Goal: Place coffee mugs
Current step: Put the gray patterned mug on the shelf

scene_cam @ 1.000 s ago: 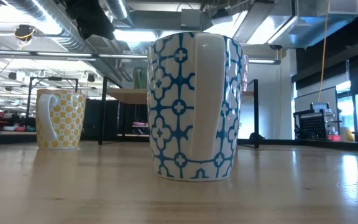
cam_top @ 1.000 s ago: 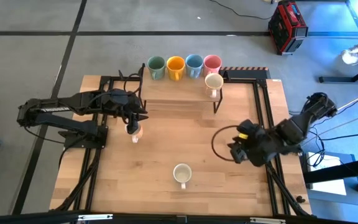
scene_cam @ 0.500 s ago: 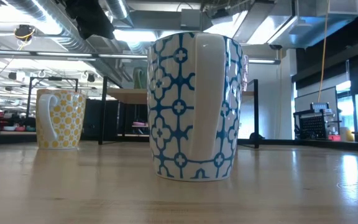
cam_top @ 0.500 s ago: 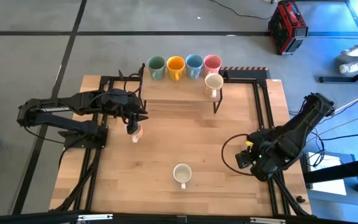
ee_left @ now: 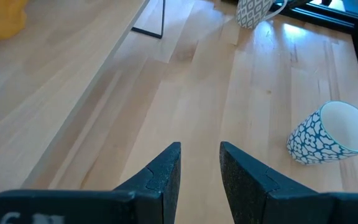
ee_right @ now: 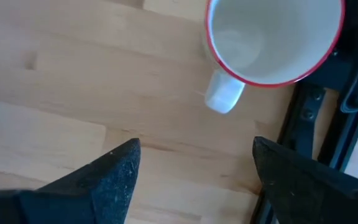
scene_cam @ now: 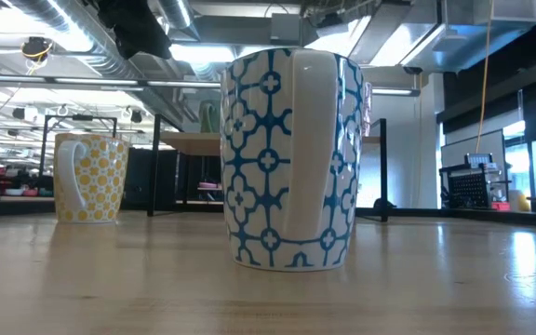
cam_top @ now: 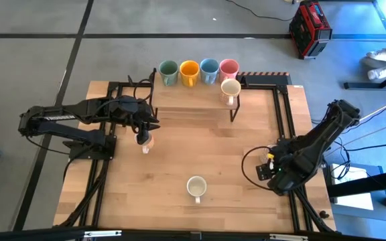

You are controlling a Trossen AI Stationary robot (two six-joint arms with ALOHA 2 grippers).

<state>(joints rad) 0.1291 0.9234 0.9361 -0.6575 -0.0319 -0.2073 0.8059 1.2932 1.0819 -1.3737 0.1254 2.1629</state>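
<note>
right gripper (ee_right: 191, 180) opening wide, now lower right, dropping over red-rimmed mug (ee_right: 272, 37) | left gripper (ee_left: 201, 174) part-open, empty, waiting centre-left | pickup coming next

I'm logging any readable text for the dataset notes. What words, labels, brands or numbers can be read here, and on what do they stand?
No text can be read whole.
White letters on the left gripper's housing, in the left wrist view: cut off at the picture's edge, unreadable.
Label on the red case on the floor beyond the table: too small to read.
The blue-patterned mug and yellow-dotted mug: only patterns, no lettering.
</note>
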